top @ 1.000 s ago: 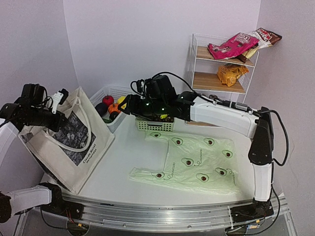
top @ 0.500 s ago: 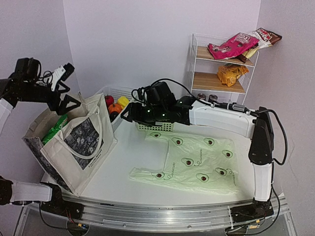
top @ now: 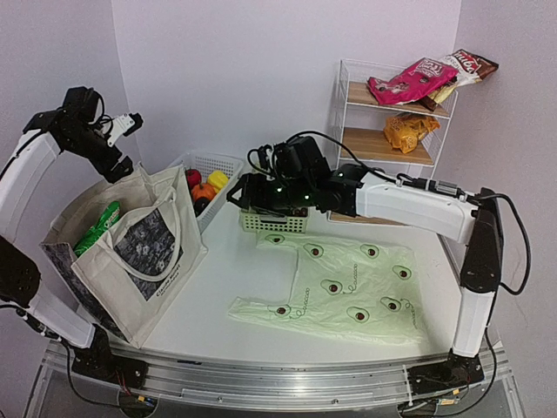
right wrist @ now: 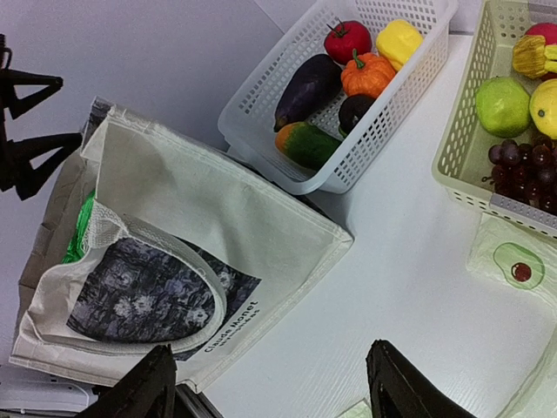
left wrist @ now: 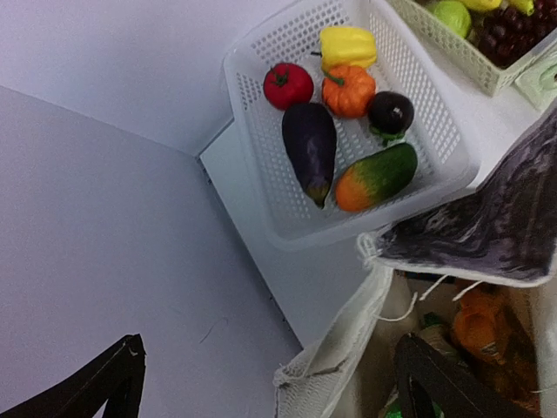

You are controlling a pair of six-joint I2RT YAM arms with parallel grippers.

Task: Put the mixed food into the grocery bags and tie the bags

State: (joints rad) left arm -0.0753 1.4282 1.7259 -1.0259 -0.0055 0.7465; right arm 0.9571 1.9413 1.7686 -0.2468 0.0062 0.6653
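The grape bunch (right wrist: 529,167) sits dark and purple in the near corner of the green basket (right wrist: 457,148), which stands around the middle of the worktop (top: 226,287), toward its far edge. In the right wrist view the frame edge cuts the bunch off, so its long axis can't be called for certain. Just past the basket's near wall the avocado-printed plastic bag (top: 348,287) lies flat, spreading toward the near right corner.

The right gripper (right wrist: 270,348) hangs above the basket's left end, jaws spread wide and holding nothing. From there the grapes lie off to the right in its own view and a little beyond the fingertips. My read is a short sideways shift and then a drop, not a long reach.

Over at the left edge, the left gripper (left wrist: 265,347) hovers high above the mouth of the canvas tote (top: 139,244). Its jaws are also apart and empty, and it is well apart from the grapes. The right arm is clearly the nearer one for this pick.
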